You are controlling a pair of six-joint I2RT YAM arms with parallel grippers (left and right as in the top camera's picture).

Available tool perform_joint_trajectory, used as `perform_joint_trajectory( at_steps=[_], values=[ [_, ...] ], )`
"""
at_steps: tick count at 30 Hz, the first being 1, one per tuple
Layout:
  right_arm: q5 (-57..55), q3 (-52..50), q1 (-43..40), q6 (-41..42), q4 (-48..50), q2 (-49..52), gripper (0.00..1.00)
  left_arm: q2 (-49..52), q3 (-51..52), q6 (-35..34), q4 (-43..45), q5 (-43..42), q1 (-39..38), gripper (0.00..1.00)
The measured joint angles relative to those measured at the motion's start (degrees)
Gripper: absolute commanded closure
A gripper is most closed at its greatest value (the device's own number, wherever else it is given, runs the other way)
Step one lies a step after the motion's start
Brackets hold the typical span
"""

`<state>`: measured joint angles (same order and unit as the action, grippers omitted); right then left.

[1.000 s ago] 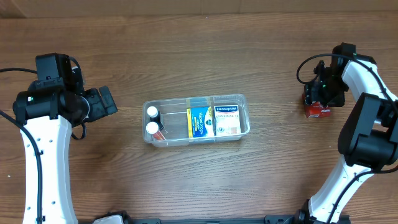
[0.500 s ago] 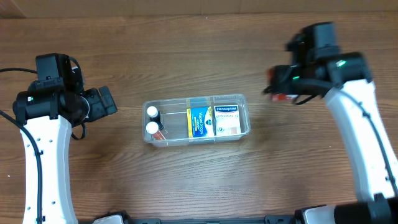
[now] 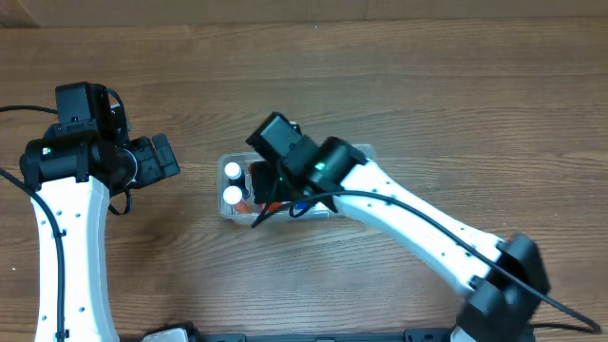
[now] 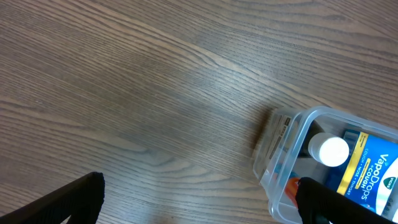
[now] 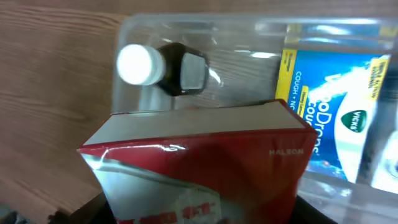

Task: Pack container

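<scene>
The clear plastic container (image 3: pixel 370 152) lies mid-table and holds two white-capped bottles (image 3: pixel 232 194) at its left end. My right gripper (image 3: pixel 264 186) reaches over the container's left half, shut on a red box (image 5: pixel 205 162). In the right wrist view the box hangs just above the container's (image 5: pixel 186 23) open space, between a white-capped bottle (image 5: pixel 140 62) and a blue VapoDrops box (image 5: pixel 329 124). My left gripper (image 3: pixel 167 156) is open and empty, left of the container. In the left wrist view (image 4: pixel 199 208) the container's corner (image 4: pixel 280 155) lies by its right finger.
The right arm (image 3: pixel 418 233) crosses the container's right half in the overhead view and hides most of the boxes there. Bare wooden table (image 3: pixel 475 104) surrounds the container.
My right arm has swung from the table's far right to over the container's left half, carrying the red box. The left arm has not moved.
</scene>
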<state>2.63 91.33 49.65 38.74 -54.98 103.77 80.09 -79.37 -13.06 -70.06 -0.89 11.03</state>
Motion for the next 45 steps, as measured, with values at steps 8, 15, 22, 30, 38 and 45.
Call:
perform_joint_trajectory(
  at_steps=[8, 15, 22, 30, 38, 45],
  values=[
    [-1.25, 0.00, -0.11, 1.60, 4.83, 5.16, 0.39, 0.00, 0.00, 0.00, -0.17, 0.00, 0.00, 0.00],
    [-1.60, 0.00, -0.13, 1.79, 4.96, 10.80, 0.31, 0.00, 0.00, 0.00, -0.17, 0.00, 0.00, 0.00],
    [-1.57, 0.00, -0.24, 1.73, 5.53, 11.02, 0.15, 0.00, 0.00, 0.00, -0.17, 0.00, 0.00, 0.00],
    [-5.22, 2.45, -3.98, -1.73, -1.53, 10.27, 0.00, 0.00, 0.00, 0.00, -0.20, 0.00, 0.00, 0.00],
    [-7.69, 11.56, -40.92, -10.75, -12.59, -6.75, 0.00, 0.00, 0.07, 5.22, 4.04, -6.84, -1.07, 0.00],
    [-7.32, 10.23, -54.23, -21.75, -14.29, -5.38, 0.00, 1.86, 0.17, 5.81, 10.82, -7.69, -6.51, 0.00]
  ],
)
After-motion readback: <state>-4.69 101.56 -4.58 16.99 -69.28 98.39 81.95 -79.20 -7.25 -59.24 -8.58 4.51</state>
